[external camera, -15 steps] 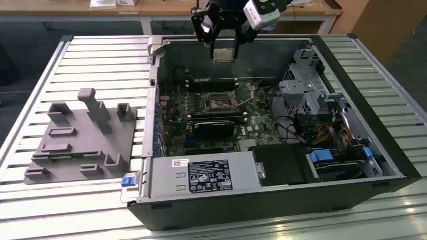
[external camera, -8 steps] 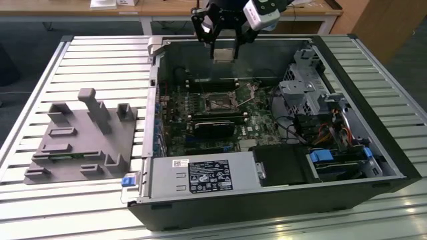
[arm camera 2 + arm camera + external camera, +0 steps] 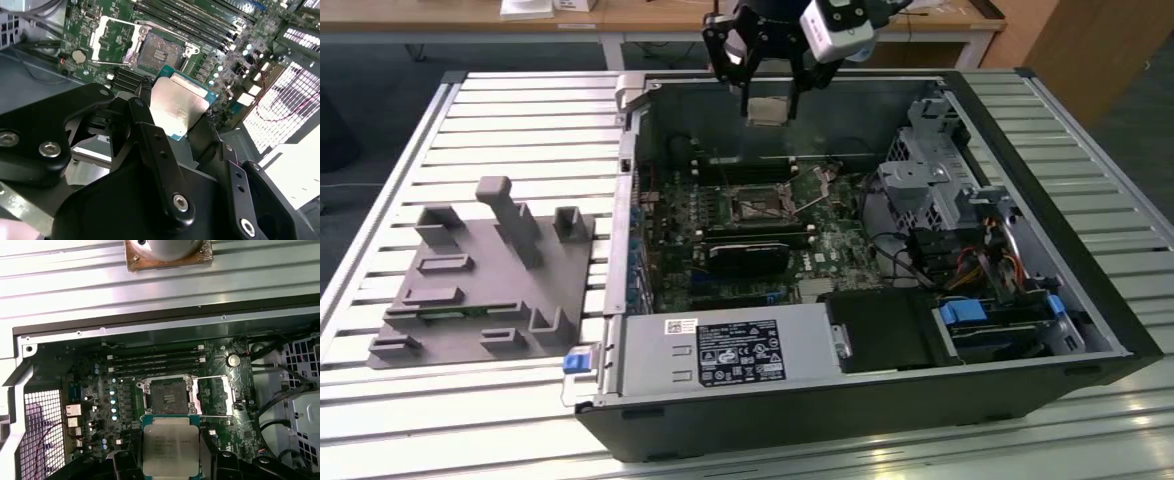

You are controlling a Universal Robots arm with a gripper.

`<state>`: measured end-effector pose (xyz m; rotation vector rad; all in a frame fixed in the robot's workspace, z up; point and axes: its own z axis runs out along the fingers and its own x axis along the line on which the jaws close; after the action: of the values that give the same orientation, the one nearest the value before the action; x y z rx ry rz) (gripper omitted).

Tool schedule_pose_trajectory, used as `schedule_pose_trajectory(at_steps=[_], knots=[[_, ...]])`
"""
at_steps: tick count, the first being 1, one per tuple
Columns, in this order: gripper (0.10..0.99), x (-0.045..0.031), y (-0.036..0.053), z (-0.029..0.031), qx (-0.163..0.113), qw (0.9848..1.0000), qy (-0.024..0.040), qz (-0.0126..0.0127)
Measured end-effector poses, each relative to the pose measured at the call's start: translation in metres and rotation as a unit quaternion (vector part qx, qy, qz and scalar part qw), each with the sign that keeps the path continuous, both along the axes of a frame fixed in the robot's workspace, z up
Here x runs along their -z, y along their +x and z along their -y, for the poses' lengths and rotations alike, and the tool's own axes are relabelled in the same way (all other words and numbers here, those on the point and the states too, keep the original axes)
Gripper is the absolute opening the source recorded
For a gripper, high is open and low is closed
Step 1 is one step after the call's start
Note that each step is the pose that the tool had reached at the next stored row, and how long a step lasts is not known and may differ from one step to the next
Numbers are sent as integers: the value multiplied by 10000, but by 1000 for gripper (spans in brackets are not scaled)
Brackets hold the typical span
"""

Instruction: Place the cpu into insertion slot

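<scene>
2 jaws clamp the cpu (image 3: 170, 447), covering 2 of its edges, clear of the insertion slot (image 3: 167, 396).

Quick count: 1 pincer (image 3: 767, 104), 1 cpu (image 3: 169, 450) clamped in it. 1 insertion slot (image 3: 168, 396) below pincer. 1 open pc case (image 3: 1067, 300), 1 black card (image 3: 747, 255), 1 grey fixture (image 3: 480, 270) well off to pincer's side, 1 desk (image 3: 520, 110).

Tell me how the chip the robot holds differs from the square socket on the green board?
The cpu hangs in the gripper above the board; the insertion slot sits fixed on it. The cpu shows a pale silvery metal face; the insertion slot is dark, framed by a metal bracket swung open. Both are square.
</scene>
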<state>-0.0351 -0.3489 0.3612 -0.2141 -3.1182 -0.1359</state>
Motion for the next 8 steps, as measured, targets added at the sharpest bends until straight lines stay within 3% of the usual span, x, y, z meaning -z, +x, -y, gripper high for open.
schedule_pose_trajectory(at_steps=[8], knots=[[541,3,0,0,409,9992,-14,0]])
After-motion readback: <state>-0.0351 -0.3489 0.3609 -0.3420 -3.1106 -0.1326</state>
